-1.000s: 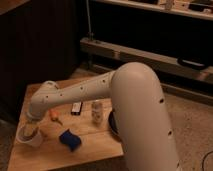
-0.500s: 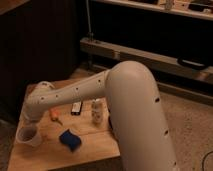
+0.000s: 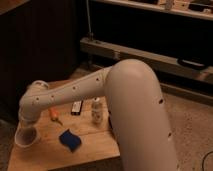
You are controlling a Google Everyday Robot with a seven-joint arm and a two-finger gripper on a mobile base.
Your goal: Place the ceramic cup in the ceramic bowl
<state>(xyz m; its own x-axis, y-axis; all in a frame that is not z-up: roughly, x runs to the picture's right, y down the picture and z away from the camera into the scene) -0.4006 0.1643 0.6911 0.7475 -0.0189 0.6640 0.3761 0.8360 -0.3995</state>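
Observation:
The white ceramic cup (image 3: 26,136) is at the front left corner of the wooden table (image 3: 92,145), tipped with its opening towards the camera. My gripper (image 3: 25,125) is at the end of the white arm (image 3: 75,90), right at the cup's rim from above and behind. The arm's wrist covers where the gripper and cup meet. The black ceramic bowl is hidden behind the thick part of the arm on the right side of the table.
On the table are an orange object (image 3: 54,115), a small black rectangular object (image 3: 76,107), a white shaker (image 3: 96,111) and a blue sponge (image 3: 71,141). A dark shelf unit (image 3: 150,50) stands behind. The floor is to the right.
The arm's wrist and gripper have drifted slightly left and toward the table's front. The cup has shifted the same way with them.

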